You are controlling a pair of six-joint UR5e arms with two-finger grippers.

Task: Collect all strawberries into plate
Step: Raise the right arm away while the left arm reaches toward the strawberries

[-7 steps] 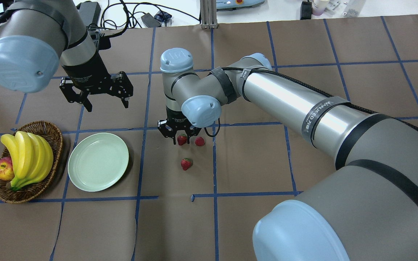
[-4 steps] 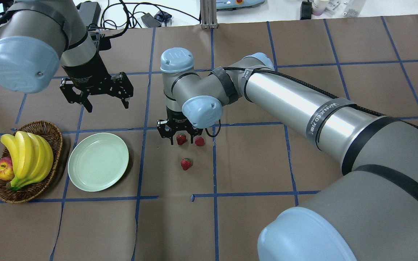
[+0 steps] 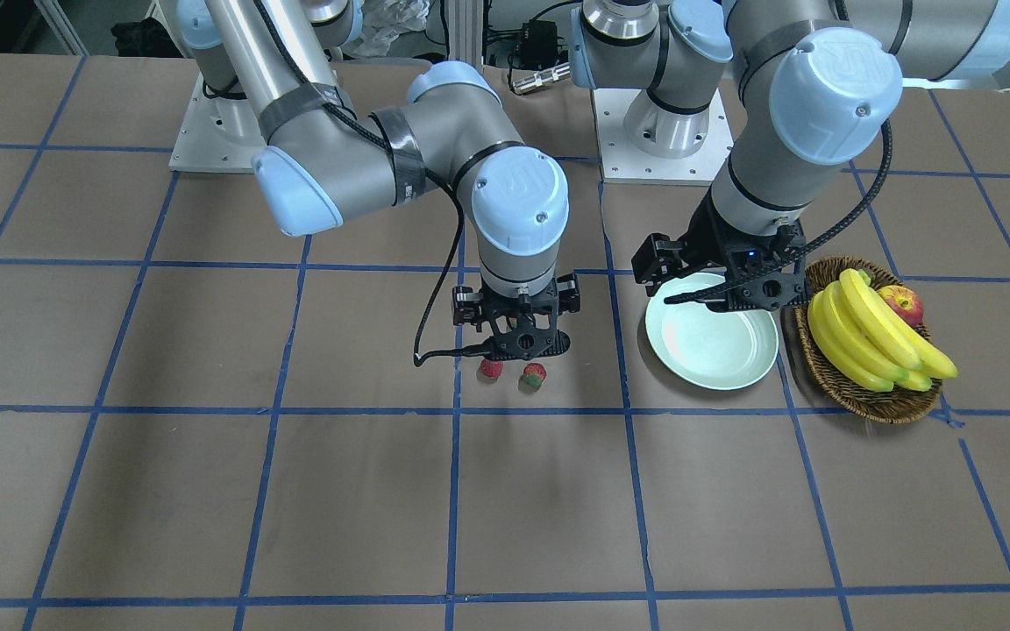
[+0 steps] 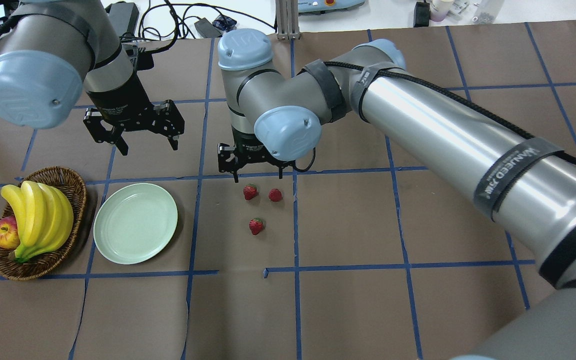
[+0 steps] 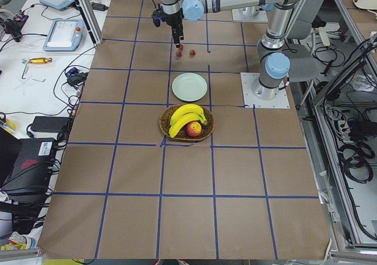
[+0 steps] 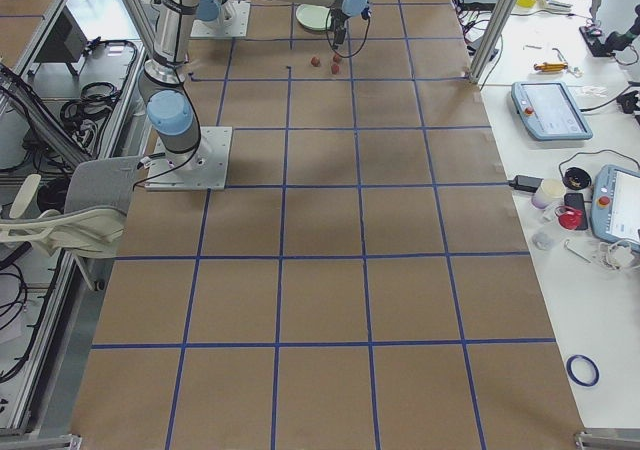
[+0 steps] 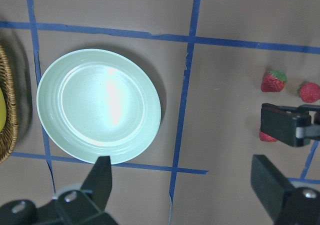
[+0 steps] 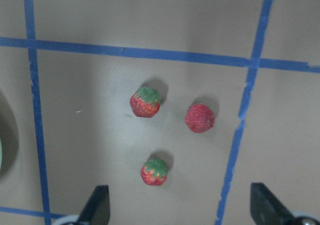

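Red strawberries (image 4: 250,192) with green caps, a pale mint-green plate (image 4: 135,222), brown table (image 4: 348,225) gridded with blue lines

Your left arm (image 4: 58,30) and right arm (image 4: 443,130) are silver tubes and grey joints, closed by pale blue round caps (image 4: 288,132) with small screws. A black cable (image 4: 448,96) runs along the right arm under dark straps (image 4: 510,175), one lettered in white. The left hand (image 4: 148,147) and right hand (image 4: 258,173) are black skeletal metal.
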